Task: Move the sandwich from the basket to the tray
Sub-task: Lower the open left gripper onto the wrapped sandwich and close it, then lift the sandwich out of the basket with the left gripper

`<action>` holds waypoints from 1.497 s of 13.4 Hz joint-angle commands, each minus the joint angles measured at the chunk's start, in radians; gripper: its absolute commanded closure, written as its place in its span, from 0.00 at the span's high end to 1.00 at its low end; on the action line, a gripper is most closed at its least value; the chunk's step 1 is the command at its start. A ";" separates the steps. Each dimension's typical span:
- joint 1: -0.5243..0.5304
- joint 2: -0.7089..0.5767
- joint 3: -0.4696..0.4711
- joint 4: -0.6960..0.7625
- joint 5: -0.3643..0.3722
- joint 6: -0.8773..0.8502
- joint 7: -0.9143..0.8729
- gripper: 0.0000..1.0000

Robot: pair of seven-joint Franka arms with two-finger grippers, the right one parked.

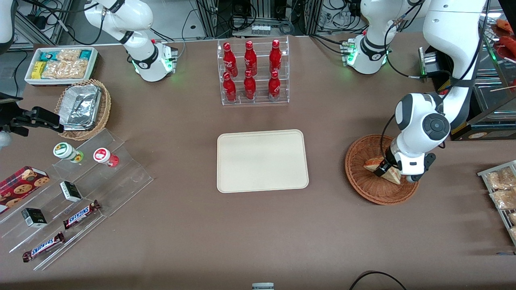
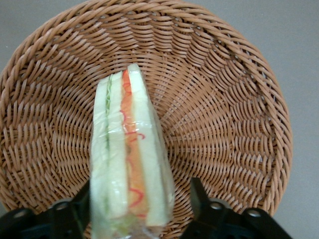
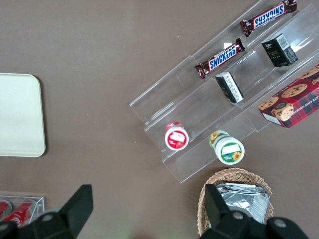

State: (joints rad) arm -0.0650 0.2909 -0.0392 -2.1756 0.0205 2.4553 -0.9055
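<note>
Nearest the front camera, two brown-wrapped Snickers bars [image 1: 43, 246] are seen lying on a clear acrylic stepped display stand [image 1: 76, 201], toward the parked arm's end of the table. Two small dark boxes [image 1: 34, 217] and two round white-lidded jars [image 1: 68, 152] are carried on the same stand.

The flat cream-coloured rectangular tray with rounded corners [image 1: 262, 160] is located at the middle of the brown table [image 1: 258, 241]. Six red bottles are held upright in a clear acrylic rack [image 1: 253, 72], farther from the camera than the tray.

The round reddish-brown woven wicker basket [image 1: 365, 177] is placed toward the working arm's end, well apart from the tray. The small triangular sandwich of pale white bread [image 2: 130, 159], with red-orange and green filling along its cut edge, is found inside the basket, wrapped in clear film. The left arm's black two-finger gripper [image 1: 388, 171] is lowered into the basket. Its fingers [image 2: 199, 196] are observed on either side of the sandwich; one is seen clearly apart from it, so no clamping is recorded.
</note>
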 commanded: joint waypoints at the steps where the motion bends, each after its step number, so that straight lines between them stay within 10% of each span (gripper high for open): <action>1: -0.010 0.007 0.007 -0.003 0.018 0.010 -0.013 0.00; 12: -0.077 -0.079 -0.010 0.331 0.069 -0.563 0.031 0.00; 20: -0.341 0.008 -0.030 0.512 0.024 -0.584 0.020 0.00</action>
State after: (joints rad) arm -0.3344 0.2247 -0.0821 -1.7651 0.0568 1.8914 -0.8816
